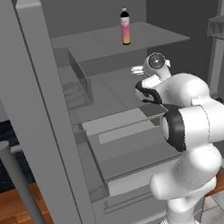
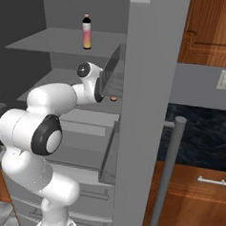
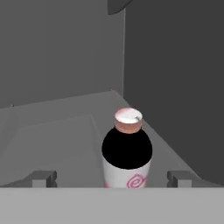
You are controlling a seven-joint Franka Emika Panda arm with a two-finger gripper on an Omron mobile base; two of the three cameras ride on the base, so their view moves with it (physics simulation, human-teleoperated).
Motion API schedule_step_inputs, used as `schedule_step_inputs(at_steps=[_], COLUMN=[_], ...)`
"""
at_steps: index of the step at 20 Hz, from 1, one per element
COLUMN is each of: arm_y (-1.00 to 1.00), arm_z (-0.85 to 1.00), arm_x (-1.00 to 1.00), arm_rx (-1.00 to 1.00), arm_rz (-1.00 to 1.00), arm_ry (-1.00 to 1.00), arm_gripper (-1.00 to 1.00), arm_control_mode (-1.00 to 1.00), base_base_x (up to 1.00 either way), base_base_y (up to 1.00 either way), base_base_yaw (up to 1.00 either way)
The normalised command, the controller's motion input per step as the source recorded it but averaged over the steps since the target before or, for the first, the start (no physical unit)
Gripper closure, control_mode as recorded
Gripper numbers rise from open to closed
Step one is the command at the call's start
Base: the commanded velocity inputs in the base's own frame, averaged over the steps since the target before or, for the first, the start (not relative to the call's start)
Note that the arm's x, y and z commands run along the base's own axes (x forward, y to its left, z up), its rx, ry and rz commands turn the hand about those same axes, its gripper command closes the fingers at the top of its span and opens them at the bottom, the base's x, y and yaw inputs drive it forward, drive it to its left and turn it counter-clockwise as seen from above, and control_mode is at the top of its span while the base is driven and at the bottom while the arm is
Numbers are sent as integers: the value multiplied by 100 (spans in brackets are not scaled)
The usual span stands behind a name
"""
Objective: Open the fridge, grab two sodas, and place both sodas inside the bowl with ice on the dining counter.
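The fridge [image 1: 118,133] stands open, its doors [image 2: 144,112] swung wide, and my arm reaches in over the middle shelf. One soda [image 1: 126,27] stands upright on the upper shelf, also seen in the right base view as the soda [image 2: 86,32]. In the hand view a second soda [image 3: 127,148], with a pinkish cap, black shoulder and white body, stands on a shelf by the fridge's side wall. My gripper [image 3: 112,177] is open, one fingertip [image 3: 43,177] on each side of this bottle and apart from it. The bowl with ice and the dining counter are out of view.
The open door [image 1: 44,118] and its long handle [image 1: 22,197] stand close on the left; the other door's handle [image 2: 171,162] rises on the right. A door bin [image 2: 113,72] hangs beside my wrist. Wooden lower cabinets [image 2: 200,188] with black tops flank the fridge.
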Motion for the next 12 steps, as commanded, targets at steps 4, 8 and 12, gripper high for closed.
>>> schedule_step_inputs(at_steps=[4, 8, 12], arm_y=[-17, -14, 0], arm_z=[-3, -9, -14], arm_x=[18, 17, 9], arm_rx=[0, 0, 0], arm_rz=[0, 0, 0], arm_ry=[0, 0, 0], arm_gripper=[-100, -100, 100], arm_control_mode=[-100, -100, -100], base_base_x=[0, 0, 0], base_base_y=[0, 0, 0], base_base_yaw=[0, 0, 0])
